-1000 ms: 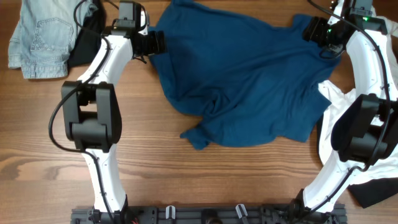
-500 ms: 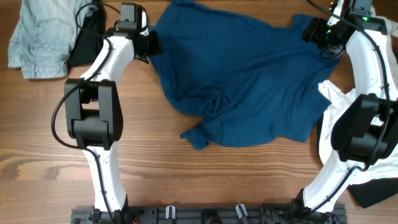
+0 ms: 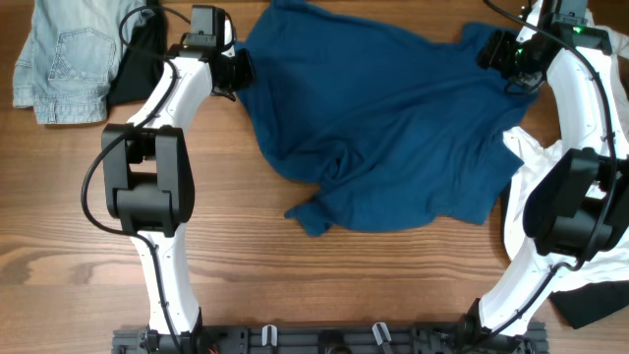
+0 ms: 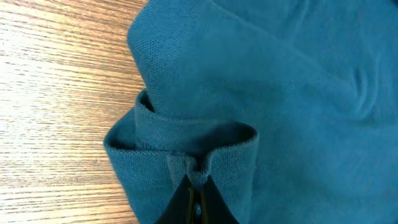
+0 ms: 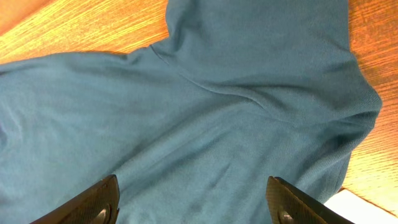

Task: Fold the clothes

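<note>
The clothes lie on a wooden table. The dark blue T-shirt (image 3: 383,128) is spread out, crumpled, in the middle. At its left edge my left gripper (image 3: 248,69) is shut on it. In the left wrist view a bunched fold of the T-shirt (image 4: 186,146) is pinched between the black fingertips of that gripper (image 4: 196,190). My right gripper (image 3: 499,51) hovers over the shirt's upper right part. In the right wrist view the right gripper (image 5: 196,205) is open, its fingers (image 5: 99,202) set wide apart, with mostly blue fabric (image 5: 217,112) below.
A pale denim piece (image 3: 64,59) and a black garment (image 3: 133,69) lie at the back left. A white shirt (image 3: 536,157) sits at the right edge under the right arm, with dark cloth (image 3: 590,305) near the front right corner.
My left gripper has closed from open onto the T-shirt's left edge, after shifting slightly. The right arm has stayed still and open.
</note>
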Tool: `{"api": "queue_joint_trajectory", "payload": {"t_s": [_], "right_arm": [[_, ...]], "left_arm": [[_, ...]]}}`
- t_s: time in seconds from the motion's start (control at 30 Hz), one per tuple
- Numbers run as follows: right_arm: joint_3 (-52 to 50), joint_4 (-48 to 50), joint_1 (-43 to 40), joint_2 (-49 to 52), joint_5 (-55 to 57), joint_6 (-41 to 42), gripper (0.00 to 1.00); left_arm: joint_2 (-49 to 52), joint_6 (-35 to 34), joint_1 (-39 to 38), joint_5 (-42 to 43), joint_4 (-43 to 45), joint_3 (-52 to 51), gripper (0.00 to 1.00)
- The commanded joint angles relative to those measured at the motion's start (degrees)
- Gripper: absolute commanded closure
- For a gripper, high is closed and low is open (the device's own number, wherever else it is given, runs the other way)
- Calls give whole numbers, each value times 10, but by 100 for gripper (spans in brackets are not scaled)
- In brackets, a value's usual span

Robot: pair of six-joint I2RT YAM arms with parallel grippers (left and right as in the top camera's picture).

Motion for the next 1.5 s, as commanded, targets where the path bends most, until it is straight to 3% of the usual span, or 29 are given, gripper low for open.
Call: {"api": "queue_joint_trajectory", "payload": {"t_s": [0.0, 0.13, 0.33, 0.6, 0.8, 1.13, 1.23, 1.43, 1.47], "right_arm": [[7, -5, -2, -4, -9, -9, 24], [7, -11, 2, -4, -10, -7, 24], [7, -22, 13, -3, -34, -6, 22], [7, -55, 32, -4, -50, -7, 21], [7, -98, 49, -16, -113, -37, 20], [7, -206, 106, -110, -106, -30, 18], [-7, -248, 123, -111, -49, -18, 18], [-69, -214, 134, -111, -14, 4, 15], [-75, -204, 133, -111, -14, 8, 14]], "left_arm": [[3, 0, 0, -49, -16, 1, 96], [-37, 0, 22, -83, -78, 1, 96], [-114, 4, 78, -113, -244, 1, 96], [-120, 2, 122, -201, -415, 1, 96], [-120, -75, 145, -326, -519, 1, 96], [-120, -92, 206, -318, -522, 0, 96], [-120, -89, 213, -318, -520, -17, 96], [-120, -86, 213, -318, -499, -104, 96], [-120, -82, 213, -318, -489, -119, 91]]}}
